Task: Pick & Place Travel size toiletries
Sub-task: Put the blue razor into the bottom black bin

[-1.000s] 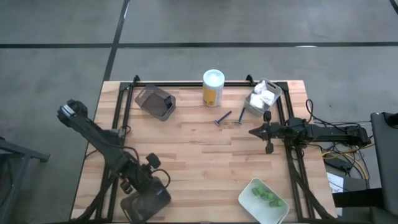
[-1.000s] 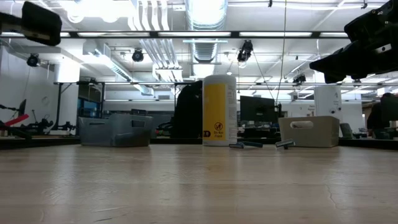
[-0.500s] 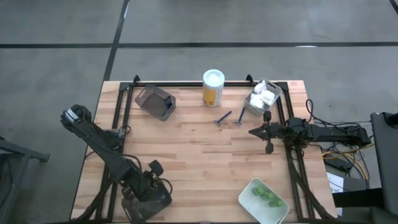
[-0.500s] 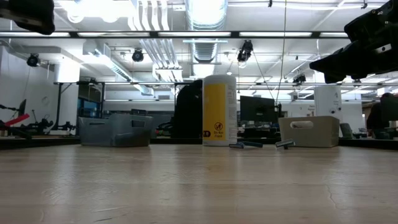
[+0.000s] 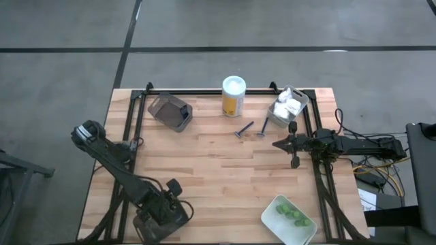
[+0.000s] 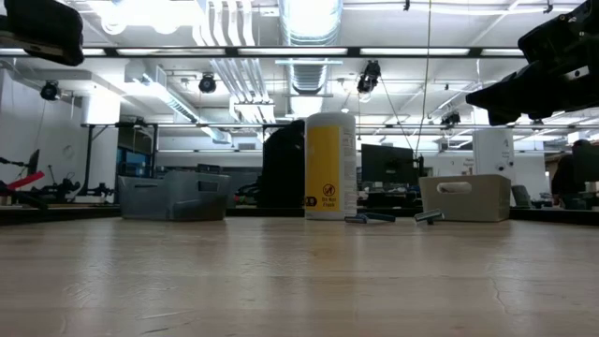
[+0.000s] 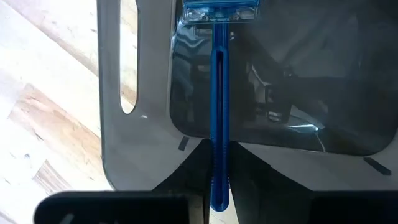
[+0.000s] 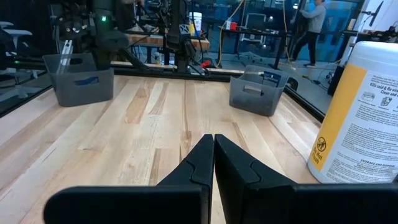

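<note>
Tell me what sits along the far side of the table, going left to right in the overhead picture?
Dark grey bin → yellow white-capped bottle → two razors, then → pale bin holding white packets.

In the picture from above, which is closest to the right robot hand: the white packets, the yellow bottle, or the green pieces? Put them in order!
From the right gripper:
1. White packets, in the pale tray at the far edge.
2. Yellow bottle, far edge, toward the middle.
3. Green pieces, in the pale tray at the near edge.
</note>
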### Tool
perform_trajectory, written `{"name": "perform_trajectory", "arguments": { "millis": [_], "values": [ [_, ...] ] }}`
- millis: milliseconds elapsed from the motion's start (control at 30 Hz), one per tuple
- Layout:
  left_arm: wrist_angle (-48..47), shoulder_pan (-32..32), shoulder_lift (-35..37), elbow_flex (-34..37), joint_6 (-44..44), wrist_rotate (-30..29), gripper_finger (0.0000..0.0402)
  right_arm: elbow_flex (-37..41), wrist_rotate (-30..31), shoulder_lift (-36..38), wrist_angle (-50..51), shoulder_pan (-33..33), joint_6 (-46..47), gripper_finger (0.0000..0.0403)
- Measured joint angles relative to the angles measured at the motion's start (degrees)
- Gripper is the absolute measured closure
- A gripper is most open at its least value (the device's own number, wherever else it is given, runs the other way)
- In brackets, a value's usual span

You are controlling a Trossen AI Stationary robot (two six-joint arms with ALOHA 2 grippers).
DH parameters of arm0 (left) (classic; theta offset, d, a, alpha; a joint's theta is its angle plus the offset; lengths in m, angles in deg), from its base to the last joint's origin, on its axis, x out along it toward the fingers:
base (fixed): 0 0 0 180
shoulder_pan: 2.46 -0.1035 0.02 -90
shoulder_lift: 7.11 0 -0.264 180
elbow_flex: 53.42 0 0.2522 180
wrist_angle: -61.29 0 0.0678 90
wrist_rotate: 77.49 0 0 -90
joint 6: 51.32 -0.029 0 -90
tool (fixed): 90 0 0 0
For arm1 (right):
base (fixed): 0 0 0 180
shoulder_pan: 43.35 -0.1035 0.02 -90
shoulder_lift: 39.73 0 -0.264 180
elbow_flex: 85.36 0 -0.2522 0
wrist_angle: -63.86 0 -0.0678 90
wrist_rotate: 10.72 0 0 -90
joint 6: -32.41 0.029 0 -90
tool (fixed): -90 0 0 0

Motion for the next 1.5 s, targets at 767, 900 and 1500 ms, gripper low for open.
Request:
{"name": "perform_trajectory", "arguments": {
  "millis": [767, 900, 1500],
  "values": [
    [0.66, 0.0, 0.28, -0.12, -0.82, 2.72, 0.0357, 0.0, 0.0, 0.0, 0.0, -0.01, 0.0, 0.0394],
    [0.66, 0.0, 0.28, -0.12, -0.82, 2.86, 0.0357, 0.0, 0.0, 0.0, 0.0, -0.01, 0.0, 0.0394],
    [0.57, -0.01, 1.52, -0.08, -2.11, 4.24, 0.0276, 0.0, 0.0, 0.0, 0.0, 0.01, 0.0, 0.0394]
  ]
}}
